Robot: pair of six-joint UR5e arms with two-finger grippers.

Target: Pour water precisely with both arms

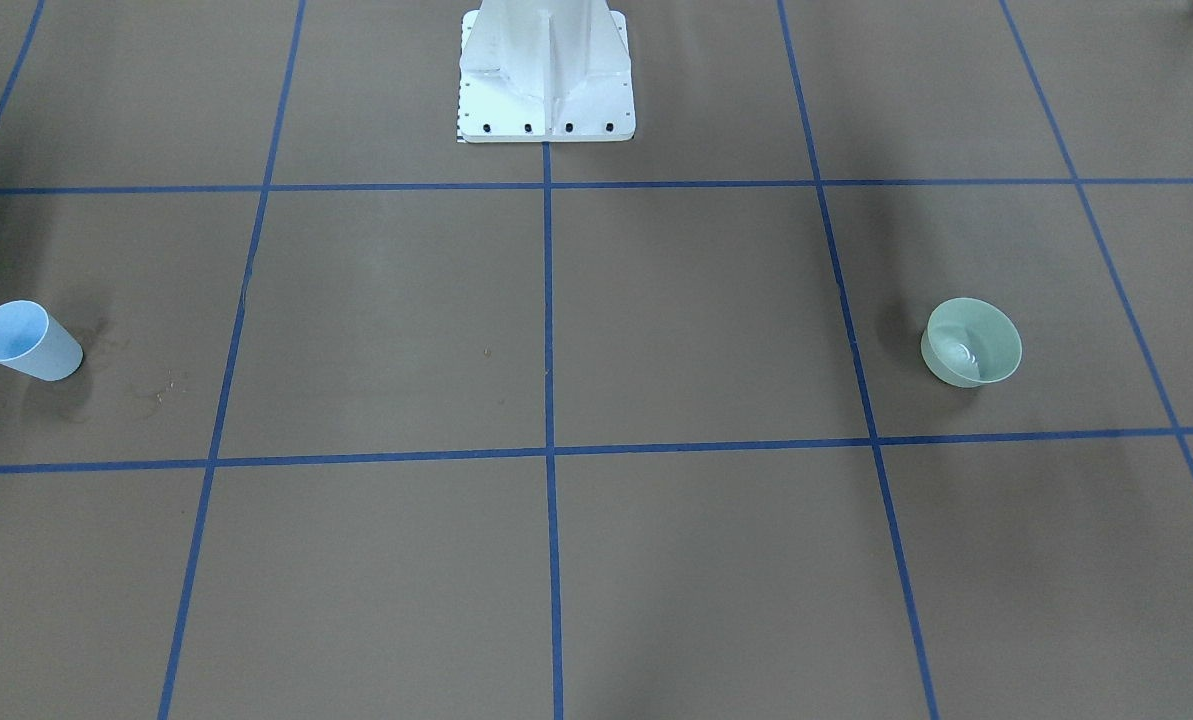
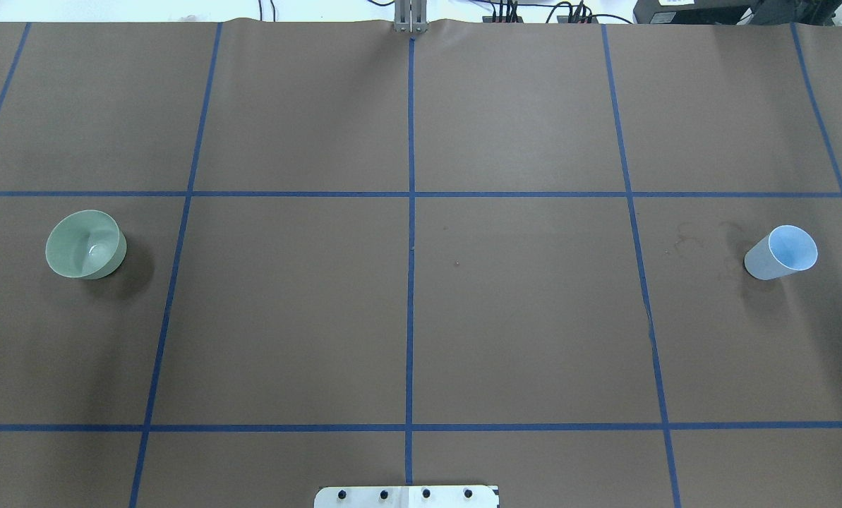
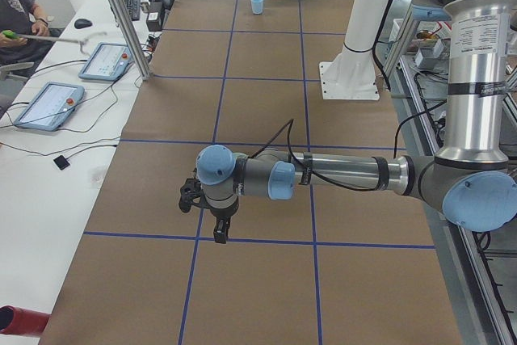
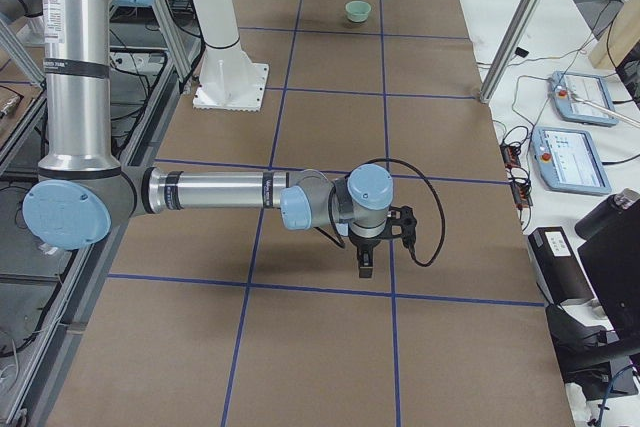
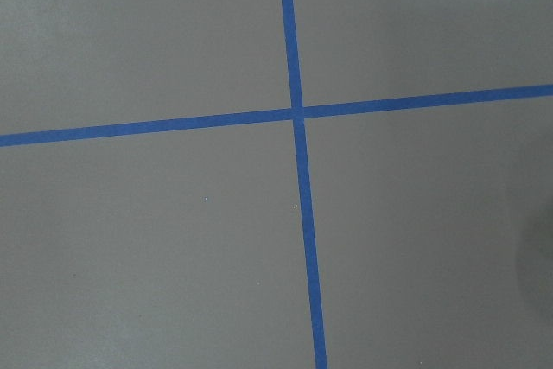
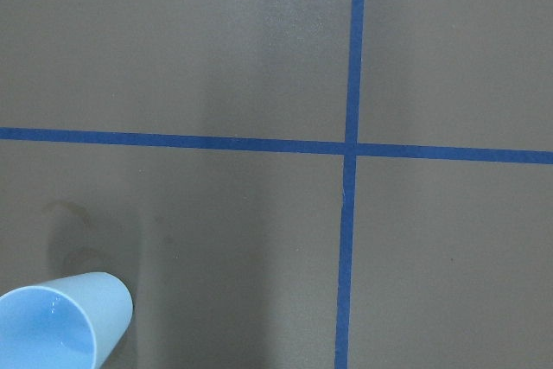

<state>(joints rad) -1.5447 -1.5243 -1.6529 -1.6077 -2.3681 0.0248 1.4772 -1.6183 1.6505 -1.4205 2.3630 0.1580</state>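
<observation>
A brown table (image 1: 696, 320) is marked into squares by blue tape lines (image 1: 548, 300). One white pedestal base (image 1: 546, 75) stands at the robot's edge of it, on the centre line.

There are two containers, well apart at opposite ends of the middle row of squares. One pale green bowl (image 1: 991, 335) stands upright on the robot's left side. The water (image 1: 961, 352) lies in the bottom of this bowl, showing as faint ripples and a white glint. One light blue cup (image 1: 28, 341) stands upright on the robot's right side. Faint damp-looking marks (image 1: 156, 385) stain the table just beside the cup. Whether the cup holds any water cannot be told.

Both arms appear only in the side views. The left arm (image 3: 347, 174) reaches out low and level over the table, and the left gripper (image 3: 220, 232) points down near a tape line. The right arm (image 4: 220, 191) is posed the same way, with the right gripper (image 4: 365, 265) pointing down. Neither gripper is seen to hold anything. How far either pair of jaws is parted cannot be told from these views.

The right wrist view shows the blue cup in its lower left corner. Two tablet screens (image 4: 570, 159) lie on a white side bench, and one seated person (image 3: 16, 14) is at its far end.
</observation>
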